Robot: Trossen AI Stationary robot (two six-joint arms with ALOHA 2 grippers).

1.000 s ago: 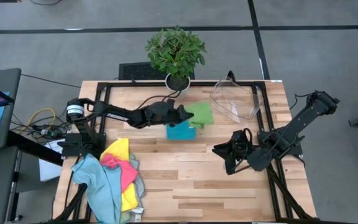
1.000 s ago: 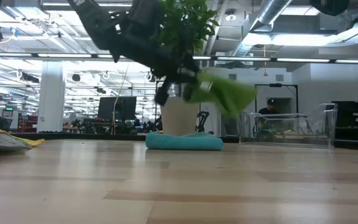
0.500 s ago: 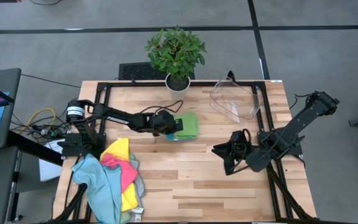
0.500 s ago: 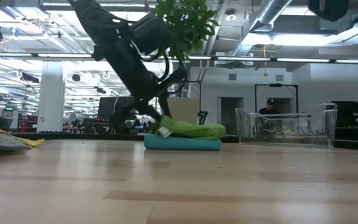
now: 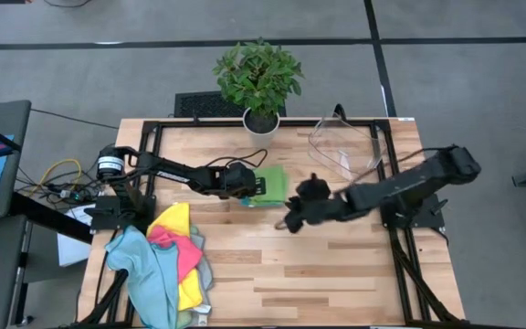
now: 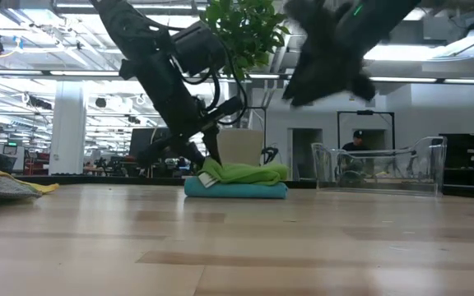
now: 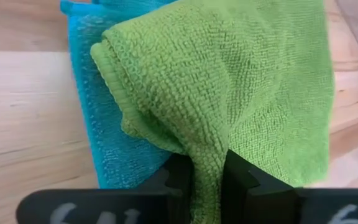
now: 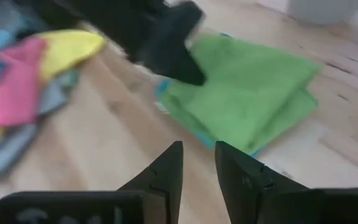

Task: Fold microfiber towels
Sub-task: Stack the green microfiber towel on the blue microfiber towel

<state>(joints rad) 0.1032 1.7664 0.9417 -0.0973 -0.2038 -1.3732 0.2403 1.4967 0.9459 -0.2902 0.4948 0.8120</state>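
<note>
A bright green towel point(image 5: 270, 182) lies folded on a folded blue towel point(image 6: 235, 190) at the table's far middle, in front of the plant pot. My left gripper point(image 5: 250, 183) is at the green towel's left end and is shut on it. The towel also shows in the left wrist view point(image 7: 241, 81), with the blue one point(image 7: 95, 118) under it. My right gripper point(image 5: 290, 220) hovers above the table just right and near of the two towels. Its fingers stand a narrow gap apart with nothing between them point(image 8: 197, 163). My left gripper pinches a bunched fold at the green towel's left end point(image 7: 207, 163) between its two fingers. The fingers come slanting down from the table's left. That end point(image 6: 210, 170) is held a little raised, and the rest of the towel lies on the blue towel.
A heap of pink, yellow, teal and sage towels point(image 5: 167, 260) lies at the near left corner. A potted plant point(image 5: 258, 78) stands at the far edge. A clear plastic bin point(image 5: 347, 146) stands at the far right. Bare wood shows at the near middle and right.
My left gripper has come down and toward the table's left with the green towel, which hung in the air and now lies on the blue towel. My right arm has swung from the table's right side toward the middle, close to the towels.
</note>
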